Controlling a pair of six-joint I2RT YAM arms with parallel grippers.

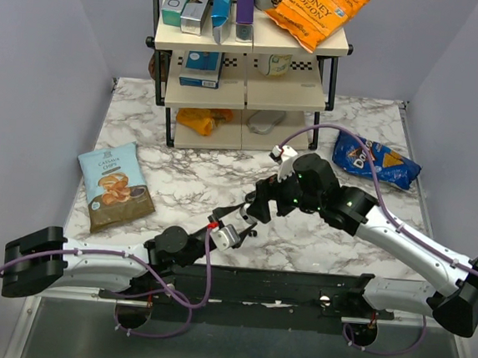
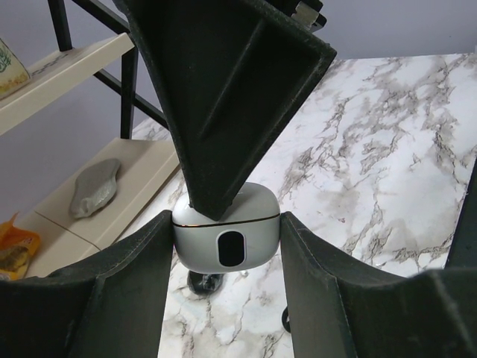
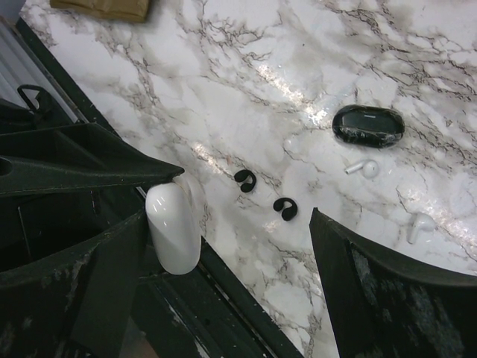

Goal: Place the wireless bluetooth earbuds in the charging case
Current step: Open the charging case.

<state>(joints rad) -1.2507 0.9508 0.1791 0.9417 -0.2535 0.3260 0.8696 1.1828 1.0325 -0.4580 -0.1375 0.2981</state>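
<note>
**Observer:** What do your hands hold?

**Me:** My left gripper [image 2: 227,231] is closed partway on a pale case [image 3: 173,227], one finger on each side, holding it clear of the table [image 3: 298,60]. My right gripper [image 3: 246,192] stands wide open and holds nothing. One of its fingers touches the top of the pale case with its tip.

**Observer:** And the task's things?

**Me:** The others are on the table, and neither hand is on them. The first black earbud [image 3: 244,180] and the second black earbud [image 3: 285,209] lie near each other, not touching, under the gap between my right fingers. The black case [image 3: 367,125] lies well apart from them. It looks closed, though I cannot be sure. One white earbud [image 3: 363,168] lies just beside it, and another white earbud [image 3: 419,224] lies a little further off.

**Observer:** Which step, then?

**Me:** My judgement is that no bud is in the black case and none has been picked up. The case I grip is not the black one, and both hands are busy with the pale one.

**Observer:** What does the next move call for?

**Me:** Probably closing my right gripper on the pale case, then opening my left one. The buds are glossy and far smaller than my fingers. I'd pinch low and centred so they don't get flicked away.
</note>
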